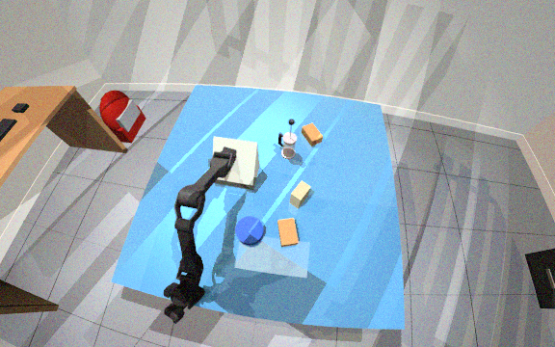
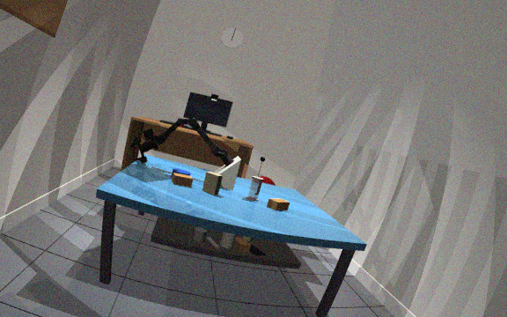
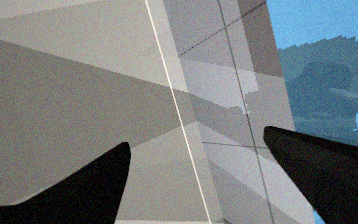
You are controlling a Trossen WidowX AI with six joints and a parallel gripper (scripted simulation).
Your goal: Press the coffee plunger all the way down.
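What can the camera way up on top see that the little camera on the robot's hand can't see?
Only the top view shows the glass coffee press with its thin plunger rod and black knob still raised, the orange blocks, the round blue disc, the big cream-white block and the whole black arm.

Only the wrist view shows the two black fingers up close, spread wide with nothing between them, and grey floor tiles beyond.

Both show the blue table top and the open gripper.
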